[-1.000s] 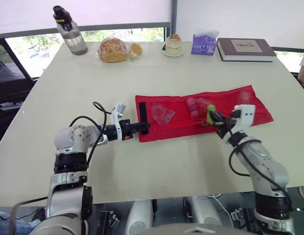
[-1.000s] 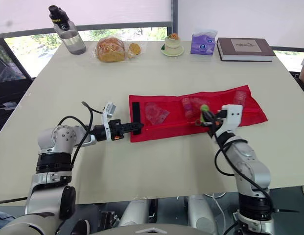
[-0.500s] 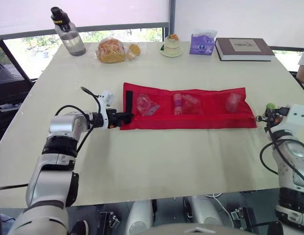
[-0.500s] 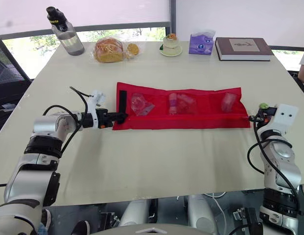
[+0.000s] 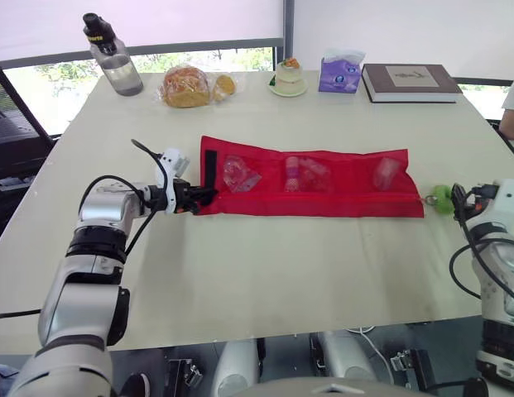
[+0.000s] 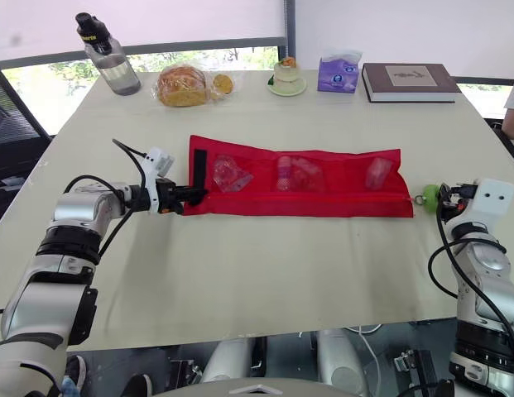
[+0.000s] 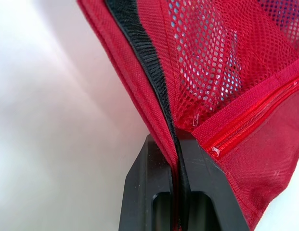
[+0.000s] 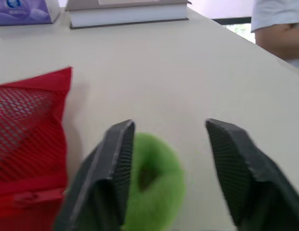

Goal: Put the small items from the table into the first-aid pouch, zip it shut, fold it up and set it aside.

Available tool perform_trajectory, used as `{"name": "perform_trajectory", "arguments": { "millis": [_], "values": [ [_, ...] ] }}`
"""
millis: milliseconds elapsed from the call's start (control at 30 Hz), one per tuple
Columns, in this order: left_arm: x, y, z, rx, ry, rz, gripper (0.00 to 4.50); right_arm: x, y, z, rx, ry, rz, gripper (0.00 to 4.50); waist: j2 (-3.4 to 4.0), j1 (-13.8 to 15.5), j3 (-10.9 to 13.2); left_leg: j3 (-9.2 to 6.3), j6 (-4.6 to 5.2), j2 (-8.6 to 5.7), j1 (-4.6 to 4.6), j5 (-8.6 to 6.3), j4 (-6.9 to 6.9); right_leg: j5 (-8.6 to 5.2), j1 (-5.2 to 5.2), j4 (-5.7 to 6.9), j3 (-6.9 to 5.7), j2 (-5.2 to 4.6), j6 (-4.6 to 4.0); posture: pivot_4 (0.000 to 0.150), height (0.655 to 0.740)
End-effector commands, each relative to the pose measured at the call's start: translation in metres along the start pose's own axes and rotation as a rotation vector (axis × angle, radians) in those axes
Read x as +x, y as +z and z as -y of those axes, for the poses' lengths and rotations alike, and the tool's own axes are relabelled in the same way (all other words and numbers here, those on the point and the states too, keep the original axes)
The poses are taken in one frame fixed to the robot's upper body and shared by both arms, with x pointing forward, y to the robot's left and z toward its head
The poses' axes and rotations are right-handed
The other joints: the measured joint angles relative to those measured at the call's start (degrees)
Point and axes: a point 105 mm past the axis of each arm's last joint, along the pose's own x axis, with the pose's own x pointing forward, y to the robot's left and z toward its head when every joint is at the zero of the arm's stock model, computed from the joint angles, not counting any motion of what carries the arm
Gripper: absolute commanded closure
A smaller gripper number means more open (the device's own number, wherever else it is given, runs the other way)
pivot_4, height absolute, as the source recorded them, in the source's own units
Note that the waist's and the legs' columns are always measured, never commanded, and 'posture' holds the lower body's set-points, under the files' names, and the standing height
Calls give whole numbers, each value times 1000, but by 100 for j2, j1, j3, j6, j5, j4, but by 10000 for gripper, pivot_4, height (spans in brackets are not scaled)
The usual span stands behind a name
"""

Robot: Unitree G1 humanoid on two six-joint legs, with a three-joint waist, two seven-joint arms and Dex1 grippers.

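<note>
left gripper [image 5: 202, 198] pinches pouch [image 5: 339, 197] end; right gripper [image 8: 171, 126] spread beside green pull [image 8: 154, 182]; book [image 5: 410, 83] beyond.

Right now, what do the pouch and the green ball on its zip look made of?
Pouch: matte red woven cloth, with open-net mesh pockets and stitched seams. Black strip: fuzzy fibres, probably hook-and-loop. Green ball: soft-looking and matte, with a hollow middle, perhaps foam or felt; unclear.

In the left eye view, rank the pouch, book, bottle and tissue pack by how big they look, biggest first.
1. pouch (also nearest the camera)
2. book
3. bottle
4. tissue pack
Bottle and tissue pack look close; the last three stand at similar distance.
</note>
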Motion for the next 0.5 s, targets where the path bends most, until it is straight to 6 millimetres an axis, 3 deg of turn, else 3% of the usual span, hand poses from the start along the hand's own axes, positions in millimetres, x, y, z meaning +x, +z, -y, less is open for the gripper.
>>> {"name": "perform_trajectory", "arguments": {
  "millis": [33,67,167,267,367,433,500],
  "values": [
    [-14,-27,-14,-46,70,-98,45000,-10,13,6,14,22,30,718,0,-41,0,3,0,0,5,0,-8,-1,0,-1,6,0,0,1500,7400],
    [-17,-28,-15,-49,76,-100,45000,-14,12,5,35,39,22,158,0,-54,0,9,0,0,11,0,-15,-2,0,0,13,1,-1,1500,7400],
    [-28,-26,-17,-54,80,-71,45000,-36,7,-21,162,240,-24,158,-1,-83,0,37,0,4,38,0,-44,-6,4,-4,44,6,3,1500,7400],
    [-33,-23,-15,-14,77,-62,34106,-46,2,-34,218,320,-63,0,-1,-98,0,47,0,14,45,0,-48,-10,1,-3,54,12,5,1500,7400],
    [-42,-16,-17,46,110,-66,20031,-50,-8,-43,246,349,-112,0,-1,-55,0,47,0,20,47,0,-47,-14,2,-1,52,7,10,1500,7400],
    [-50,-6,-21,96,146,-58,13691,-51,-14,-42,246,343,-136,0,-3,-50,1,46,0,20,45,0,-47,-17,1,-2,51,5,5,1500,7400],
    [-61,12,-21,151,161,-11,4479,-53,-17,-43,264,348,-148,0,-5,-47,2,47,0,17,41,0,-47,-22,-1,-3,52,1,-4,1500,7400]
  ]
}}
